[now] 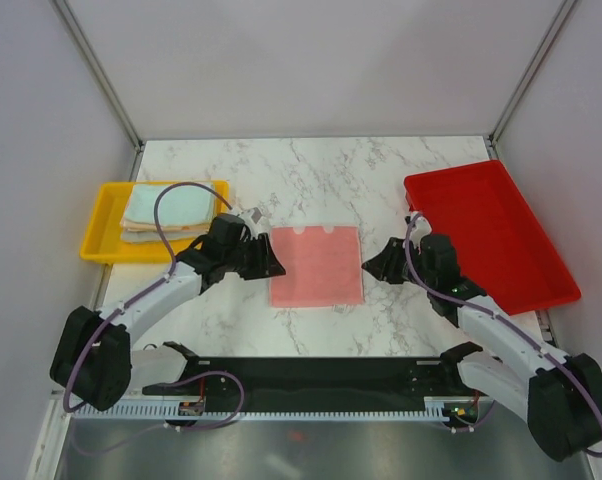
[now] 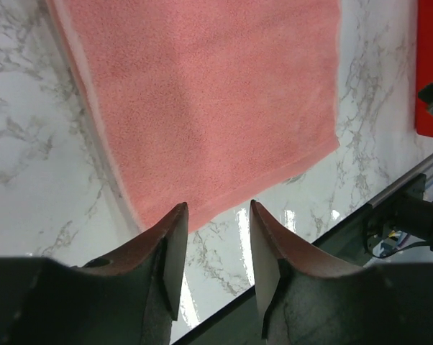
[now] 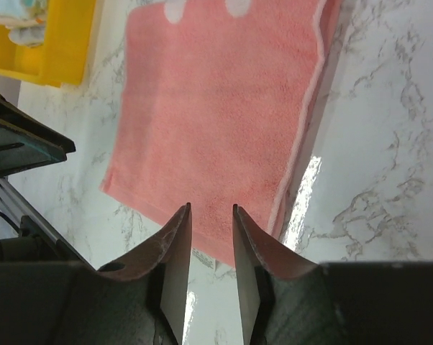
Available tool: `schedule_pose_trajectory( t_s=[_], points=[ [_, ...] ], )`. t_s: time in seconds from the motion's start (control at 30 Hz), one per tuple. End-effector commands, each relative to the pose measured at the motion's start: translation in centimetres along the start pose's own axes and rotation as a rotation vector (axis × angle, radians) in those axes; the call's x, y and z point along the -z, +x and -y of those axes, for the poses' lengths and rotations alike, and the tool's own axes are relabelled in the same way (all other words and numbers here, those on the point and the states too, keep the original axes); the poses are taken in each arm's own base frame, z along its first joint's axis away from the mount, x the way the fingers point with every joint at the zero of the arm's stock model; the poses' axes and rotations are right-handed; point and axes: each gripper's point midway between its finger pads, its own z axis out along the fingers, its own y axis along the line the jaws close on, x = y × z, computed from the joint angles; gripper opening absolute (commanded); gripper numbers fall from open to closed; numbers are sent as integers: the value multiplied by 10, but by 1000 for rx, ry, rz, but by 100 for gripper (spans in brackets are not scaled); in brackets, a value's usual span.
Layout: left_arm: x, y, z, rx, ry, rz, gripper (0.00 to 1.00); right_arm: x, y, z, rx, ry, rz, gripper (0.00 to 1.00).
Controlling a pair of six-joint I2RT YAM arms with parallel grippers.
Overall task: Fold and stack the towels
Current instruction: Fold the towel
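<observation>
**Pink towel flat on desk, both grippers empty**

- Left gripper: jaws partly spread, nothing between them. Tips low over the desk, just beside the towel's left edge near its middle.
- Right gripper: jaws partly spread with a narrower gap, nothing held. Tips at the towel's right edge.
- Salmon-pink rectangular terry towel: lies flat at the middle of the desk between the two grippers. It has a paler border and two small white patches on the far edge.
- White grey-veined marble desk: carries all items.
- Yellow plastic tray: far left, holds a stack of folded towels with a mint-green one on top.
- Red plastic tray: at the right, set at an angle.
</observation>
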Motion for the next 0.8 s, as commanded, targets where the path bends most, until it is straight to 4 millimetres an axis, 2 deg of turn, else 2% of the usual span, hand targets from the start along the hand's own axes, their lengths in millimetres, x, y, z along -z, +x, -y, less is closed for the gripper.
schedule_pose_trajectory(
  t_s=[0.0,0.03,0.1,0.17,0.27,0.4,0.47,0.57,0.67,0.7,0.77],
  points=[
    [-14,9,17,60,119,-26,44,-12,7,-11,-53,-67,-42,36],
    [-20,20,10,84,105,-54,43,-17,14,-10,-66,-73,-69,33],
    [-26,26,4,94,95,-69,43,-22,19,-15,-65,-113,-92,27],
    [-33,36,-7,112,58,-96,42,-27,32,-10,-81,-119,-139,27],
    [-38,45,-22,135,4,-104,41,-26,64,16,-97,-43,-204,25],
    [-39,51,-37,145,-61,-97,41,-22,87,40,-104,37,-231,24],
    [-40,52,-37,148,-62,-105,42,-21,92,43,-113,40,-234,24],
    [-41,49,-33,141,-50,-124,42,-20,86,40,-114,42,-226,24],
    [-32,43,-21,131,-36,-146,43,-16,72,35,-112,76,-212,24],
    [-26,24,-9,97,-13,-104,45,-14,63,30,-110,77,-191,24],
    [-18,6,-3,71,-31,-61,51,-10,47,25,-115,107,-171,25]
  ],
)
